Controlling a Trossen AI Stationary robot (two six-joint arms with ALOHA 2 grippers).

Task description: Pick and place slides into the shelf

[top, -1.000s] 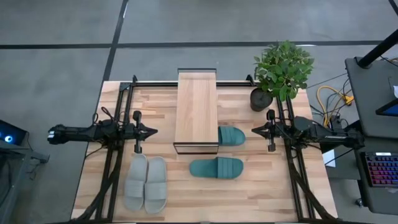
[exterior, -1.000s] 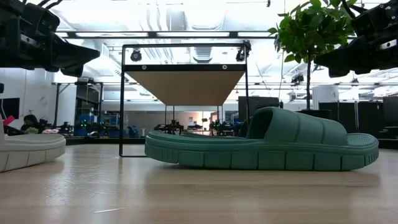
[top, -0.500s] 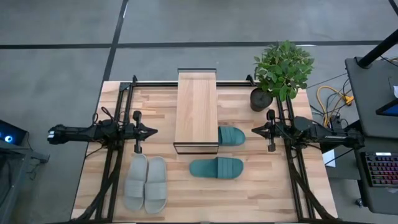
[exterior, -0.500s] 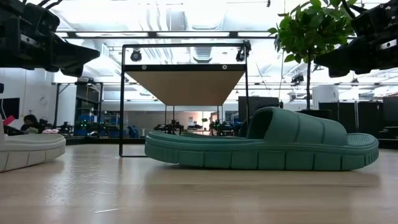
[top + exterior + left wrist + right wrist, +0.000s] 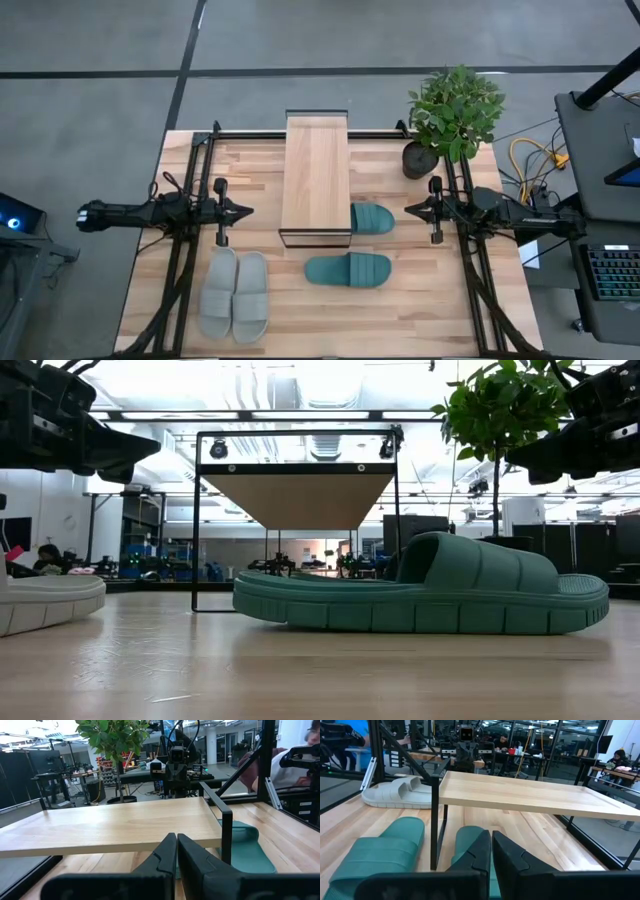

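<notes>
High view: shelf (image 5: 316,175) stands mid-worktop (image 5: 400,320), plank top bare; grey pair (image 5: 235,295) lies side by side at the front on the left arm's side, one teal slide (image 5: 347,270) lies crosswise just in front of the shelf end, the other teal slide (image 5: 371,218) pokes out beside the shelf, partly under it. Left tool (image 5: 243,211) and right tool (image 5: 408,211) hover either side of the shelf, both pinched shut, empty. Potted plant (image 5: 452,115) sits at the far corner on the right arm's side. Low view: near teal slide (image 5: 420,598) shows a thick moulded sole and arched ribbed strap; looks like light foam, springy, not fragile, probably a bit grippy. Best hold is likely across the strap arch or pinching the sole edge. Left wrist view: closed fingers (image 5: 167,855) point at the shelf plank (image 5: 115,825), teal slide (image 5: 245,850) beyond the frame post. Right wrist view: closed fingers (image 5: 480,851) above the teal slides (image 5: 380,851), grey pair (image 5: 400,790) far side.
</notes>
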